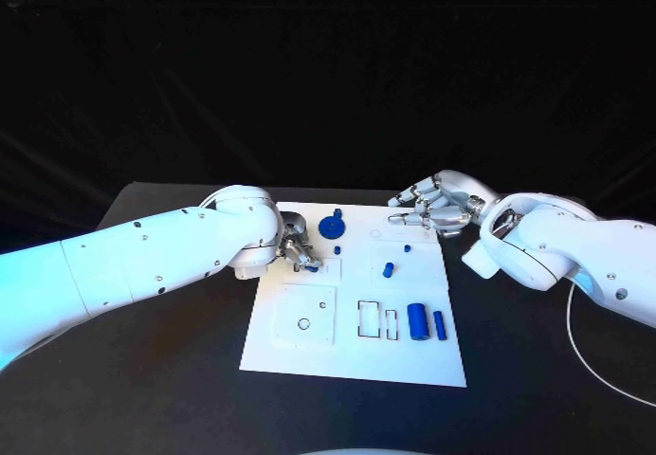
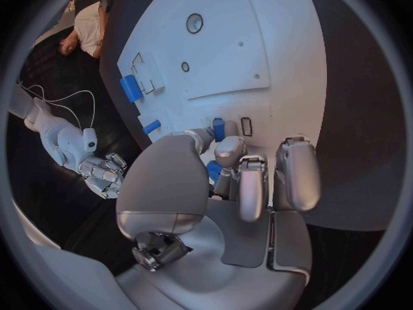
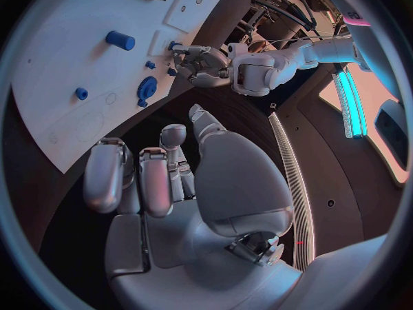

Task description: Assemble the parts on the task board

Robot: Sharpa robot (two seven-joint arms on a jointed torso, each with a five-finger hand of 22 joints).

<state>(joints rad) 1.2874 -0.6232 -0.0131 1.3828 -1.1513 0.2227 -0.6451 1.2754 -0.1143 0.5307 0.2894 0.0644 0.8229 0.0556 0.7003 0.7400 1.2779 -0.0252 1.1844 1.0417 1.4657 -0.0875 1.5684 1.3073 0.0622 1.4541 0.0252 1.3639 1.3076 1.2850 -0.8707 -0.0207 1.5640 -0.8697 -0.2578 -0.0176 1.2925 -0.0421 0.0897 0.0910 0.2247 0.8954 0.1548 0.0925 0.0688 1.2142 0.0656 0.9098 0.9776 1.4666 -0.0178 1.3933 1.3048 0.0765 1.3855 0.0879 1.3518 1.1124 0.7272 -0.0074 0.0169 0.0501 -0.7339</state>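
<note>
Left wrist view is showing the left hand (image 2: 245,179) pinching a small blue plastic part (image 2: 213,170) over the white task board (image 1: 358,313) on the black desk (image 1: 178,360); the part is looking light, rigid and slippery, best gripped by its sides. The right hand (image 1: 435,210) is hovering, loosely curled, holding nothing.
</note>
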